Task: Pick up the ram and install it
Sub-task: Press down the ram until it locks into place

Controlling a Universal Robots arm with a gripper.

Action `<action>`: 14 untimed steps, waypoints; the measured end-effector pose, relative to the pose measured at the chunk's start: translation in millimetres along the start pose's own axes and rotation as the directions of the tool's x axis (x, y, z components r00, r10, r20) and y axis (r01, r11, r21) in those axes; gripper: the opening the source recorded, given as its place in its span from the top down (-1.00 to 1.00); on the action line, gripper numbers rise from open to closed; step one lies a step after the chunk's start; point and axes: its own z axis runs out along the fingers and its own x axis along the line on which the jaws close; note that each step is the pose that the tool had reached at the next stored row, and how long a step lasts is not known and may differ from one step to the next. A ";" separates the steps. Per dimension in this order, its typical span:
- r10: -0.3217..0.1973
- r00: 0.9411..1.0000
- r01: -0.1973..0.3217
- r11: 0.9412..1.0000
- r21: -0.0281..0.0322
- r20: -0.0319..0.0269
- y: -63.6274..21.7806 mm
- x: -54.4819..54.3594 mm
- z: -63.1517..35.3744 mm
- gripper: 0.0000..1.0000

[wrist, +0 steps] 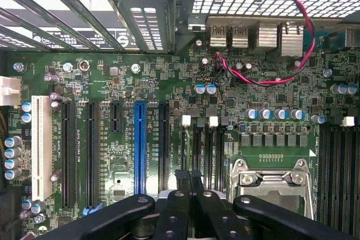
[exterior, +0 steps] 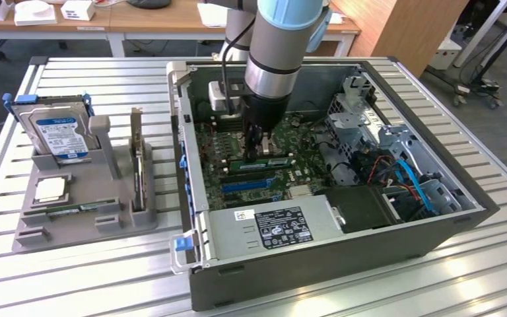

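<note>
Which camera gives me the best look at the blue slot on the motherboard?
The wrist view. It faces the blue slot head-on and shows most of its length, lying between black slots on the motherboard. The exterior view shows it from a slant as a short blue strip deep inside the computer case.

1. The ram point(exterior: 272, 160) is a long, narrow green circuit-board stick with dark chips along its face and a small pale label.
2. It stands on its long edge, upright, its length running across the motherboard point(exterior: 236, 142) towards the exterior view's right.
3. It sits inside the open computer case point(exterior: 324, 261), near the middle of the board, just above the blue slot point(exterior: 245, 185) in the exterior view.
4. Its lower edge appears to be down in a memory slot, though how fully it is seated cannot be made out.
</note>
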 end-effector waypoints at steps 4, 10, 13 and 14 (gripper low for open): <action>0.000 1.000 0.000 1.000 0.000 0.000 0.0 0.0 0.6 0.80; 0.000 1.000 0.000 1.000 0.000 0.000 0.0 0.0 1.5 0.80; 0.000 1.000 0.000 1.000 0.000 0.000 -0.1 0.0 2.1 0.80; 0.000 1.000 0.000 1.000 0.000 0.000 -0.1 0.0 2.5 0.80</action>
